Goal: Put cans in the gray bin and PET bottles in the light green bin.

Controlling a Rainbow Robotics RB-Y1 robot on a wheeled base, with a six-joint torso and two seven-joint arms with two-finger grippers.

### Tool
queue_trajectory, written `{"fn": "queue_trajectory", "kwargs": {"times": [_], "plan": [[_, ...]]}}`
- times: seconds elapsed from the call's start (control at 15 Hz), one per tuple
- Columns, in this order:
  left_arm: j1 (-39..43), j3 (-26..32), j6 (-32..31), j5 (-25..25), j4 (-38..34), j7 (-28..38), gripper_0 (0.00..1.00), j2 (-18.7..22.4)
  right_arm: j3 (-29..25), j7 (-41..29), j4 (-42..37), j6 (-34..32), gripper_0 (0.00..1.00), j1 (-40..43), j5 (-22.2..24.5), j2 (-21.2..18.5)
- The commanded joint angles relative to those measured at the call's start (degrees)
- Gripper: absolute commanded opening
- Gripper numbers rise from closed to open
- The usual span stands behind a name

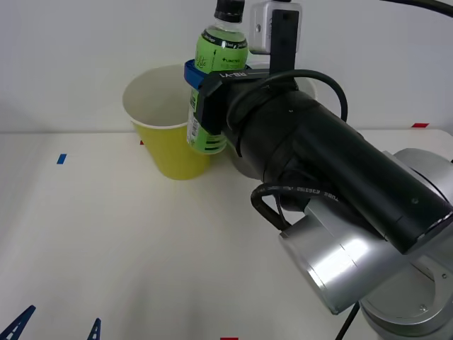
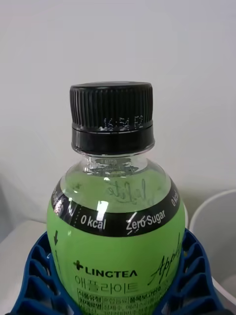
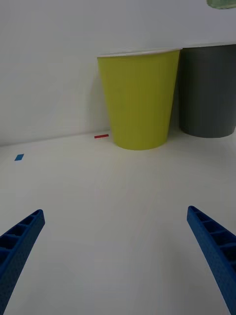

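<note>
Right hand (image 1: 202, 88) clamps the green-labelled, black-capped PET bottle (image 1: 216, 85) upright above the light green bin (image 1: 170, 152)'s rim; left wrist view adds the gray bin (image 3: 209, 93) beside it, left hand (image 3: 118, 256) spread wide.

A: Held item? Position?
B: PET bottle (image 1: 216, 85), green label, black cap, upright, clamped in right pincer (image 1: 202, 95), raised over right part of light green bin (image 1: 170, 152) rim.
A: Other stock?
B: Gray bin (image 1: 241, 164), mostly hidden behind arm. Left pincer (image 1: 55, 327), fingertips apart, low at near edge of table (image 1: 106, 241).
</note>
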Motion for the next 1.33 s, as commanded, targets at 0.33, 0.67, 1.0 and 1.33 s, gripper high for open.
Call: {"fn": "queue_trajectory", "kwargs": {"times": [0.33, 0.67, 1.0, 1.33], "plan": [[0.00, 0.00, 0.00, 0.00, 0.00, 0.00, 1.00, 0.00, -4.73, 2.44, 11.49, 2.55, 0.00, -14.94, -5.15, 6.86], [0.00, 0.00, 0.00, 0.00, 0.00, 0.00, 1.00, 0.00, -5.69, 2.79, 23.79, -4.39, 0.00, -20.74, -2.60, 7.86], [0.00, 0.00, 0.00, 0.00, 0.00, 0.00, 1.00, 0.00, -7.10, 2.79, 33.90, -15.73, 0.00, -22.76, -1.72, 7.86], [0.00, 0.00, 0.00, 0.00, 0.00, 0.00, 1.00, 0.00, -7.54, 2.35, 44.27, -25.31, 0.00, -25.14, -0.84, 7.86]]}}
